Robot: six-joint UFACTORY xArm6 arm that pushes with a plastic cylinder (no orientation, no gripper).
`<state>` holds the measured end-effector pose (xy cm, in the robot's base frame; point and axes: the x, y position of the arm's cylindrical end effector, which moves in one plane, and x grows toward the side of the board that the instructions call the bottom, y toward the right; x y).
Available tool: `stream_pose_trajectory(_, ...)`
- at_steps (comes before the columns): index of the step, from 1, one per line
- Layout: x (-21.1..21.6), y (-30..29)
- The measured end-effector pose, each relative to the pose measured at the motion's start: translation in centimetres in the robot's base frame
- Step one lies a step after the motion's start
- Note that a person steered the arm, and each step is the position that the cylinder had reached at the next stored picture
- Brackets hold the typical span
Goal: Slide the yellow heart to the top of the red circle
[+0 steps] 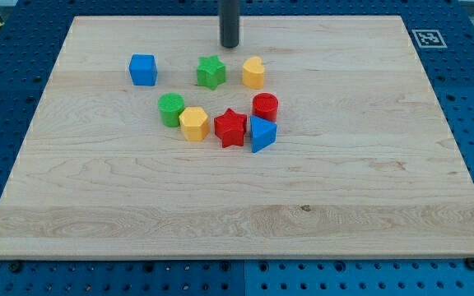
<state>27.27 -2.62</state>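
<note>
Camera view, only one available. My tip [230,45], the lower end of the straight dark rod, sits near the view's top edge of the pale wooden board [369,189]. No jaws on this rig, just the bare rod end, touching no block.

Yellow heart-shaped block [253,72] lies just below and to the view's right of my tip, with a clear gap between them. Red cylinder block (the red circle) [265,107] is directly below the heart, near it but apart.

Green star block [211,71] is just left of the heart, also below my tip. Blue cube [143,70] is further left in the same row, well apart from the rest.

Lower cluster, left to right: green cylinder [171,109], yellow hexagon-like block [193,124] touching it, red star [230,127], blue triangular block [261,133]. The blue triangle sits right under the red circle; cannot tell whether they touch.

Board rests on a blue perforated table [6,99]. A black-and-white marker tag [427,38] is at the board's top right corner.
</note>
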Motion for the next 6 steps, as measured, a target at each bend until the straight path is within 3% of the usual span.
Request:
stream_pose_trajectory(3,5.5,5.0)
stream_pose_trajectory(6,5.4,6.6)
